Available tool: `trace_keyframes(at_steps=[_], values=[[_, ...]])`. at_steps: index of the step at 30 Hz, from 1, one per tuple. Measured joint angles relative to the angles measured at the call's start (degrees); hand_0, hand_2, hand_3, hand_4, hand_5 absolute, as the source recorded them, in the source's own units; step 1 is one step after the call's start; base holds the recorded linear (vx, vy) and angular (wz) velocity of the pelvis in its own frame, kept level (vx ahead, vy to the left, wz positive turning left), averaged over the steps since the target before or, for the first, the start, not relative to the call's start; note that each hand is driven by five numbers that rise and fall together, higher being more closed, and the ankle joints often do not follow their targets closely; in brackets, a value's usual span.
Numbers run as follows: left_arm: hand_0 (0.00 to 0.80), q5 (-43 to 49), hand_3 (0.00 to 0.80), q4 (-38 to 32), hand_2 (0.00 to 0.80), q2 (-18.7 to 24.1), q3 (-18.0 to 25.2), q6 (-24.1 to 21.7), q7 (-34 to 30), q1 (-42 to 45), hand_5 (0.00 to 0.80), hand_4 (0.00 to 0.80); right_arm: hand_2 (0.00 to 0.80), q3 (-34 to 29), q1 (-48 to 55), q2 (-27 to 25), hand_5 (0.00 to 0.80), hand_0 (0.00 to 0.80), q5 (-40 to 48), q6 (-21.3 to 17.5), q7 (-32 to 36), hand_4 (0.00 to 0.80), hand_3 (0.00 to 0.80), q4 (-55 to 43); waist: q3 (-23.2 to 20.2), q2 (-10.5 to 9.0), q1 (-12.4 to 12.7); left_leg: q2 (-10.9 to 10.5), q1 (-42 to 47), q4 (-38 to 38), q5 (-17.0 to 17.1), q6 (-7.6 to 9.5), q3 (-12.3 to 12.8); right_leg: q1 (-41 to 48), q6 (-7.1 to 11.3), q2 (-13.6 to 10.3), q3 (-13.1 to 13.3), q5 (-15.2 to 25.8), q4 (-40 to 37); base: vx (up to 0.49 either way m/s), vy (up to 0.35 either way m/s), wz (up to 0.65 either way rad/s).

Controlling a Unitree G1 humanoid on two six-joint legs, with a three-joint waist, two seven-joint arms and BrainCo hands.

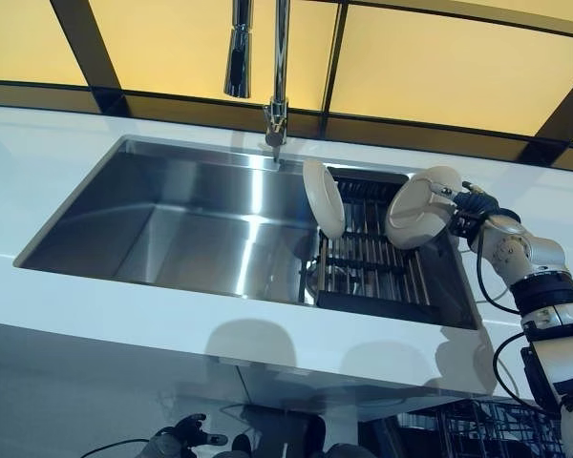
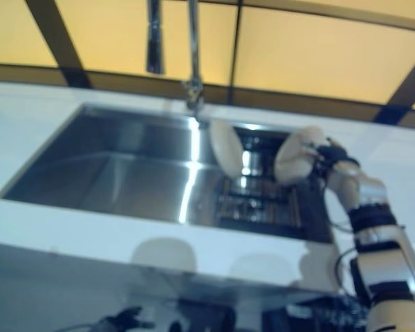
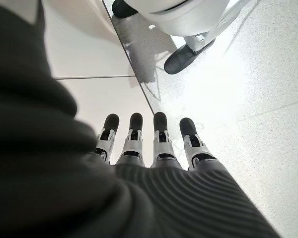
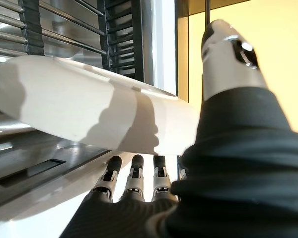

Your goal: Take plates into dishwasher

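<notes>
A white plate [image 1: 418,208] leans tilted in the right end of the dark dish rack [image 1: 382,272], which sits in the right part of the sink. My right hand [image 1: 470,205] is open at the plate's right edge. The right wrist view shows that plate [image 4: 89,119] between the thumb [image 4: 228,54] and the fingers [image 4: 136,178] beneath it. A second white plate [image 1: 325,197] stands on edge at the rack's left end. My left hand [image 1: 181,436] hangs low below the counter, its fingers [image 3: 159,141] straight and holding nothing.
The steel sink [image 1: 172,224] is set in a white counter [image 1: 220,334], with a tall faucet [image 1: 279,76] behind it. A wire dishwasher basket [image 1: 482,429] shows below the counter at the lower right.
</notes>
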Motion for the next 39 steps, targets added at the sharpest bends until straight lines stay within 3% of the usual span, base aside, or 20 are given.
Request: trace_keyframes(at_steps=[30, 39], values=[[0.0, -0.04, 0.0, -0.02, 0.0, 0.04, -0.04, -0.06, 0.54, -0.02, 0.0, 0.0, 0.0, 0.04, -0.43, -1.44, 0.0, 0.0, 1.57, 4.81, 4.54, 0.0, 0.0, 1.19, -0.08, -0.19, 0.07, -0.09, -0.11, 0.03, 0.01, 0.02, -0.07, -0.06, -0.01, -0.08, -0.07, 0.01, 0.01, 0.0, 0.0, 0.0], [0.0, -0.08, 0.0, -0.17, 0.0, 0.09, -0.04, -0.03, 0.54, -0.16, 0.0, 0.0, 0.0, 0.77, -0.42, 0.52, 0.0, 0.0, 1.4, 7.23, 4.61, 0.0, 0.0, 3.02, -0.04, -0.25, 0.13, -0.2, -0.54, 0.07, 0.04, 0.08, -0.34, -0.31, -0.2, -0.17, -0.12, 0.14, 0.01, -0.003, 0.002, 0.01]])
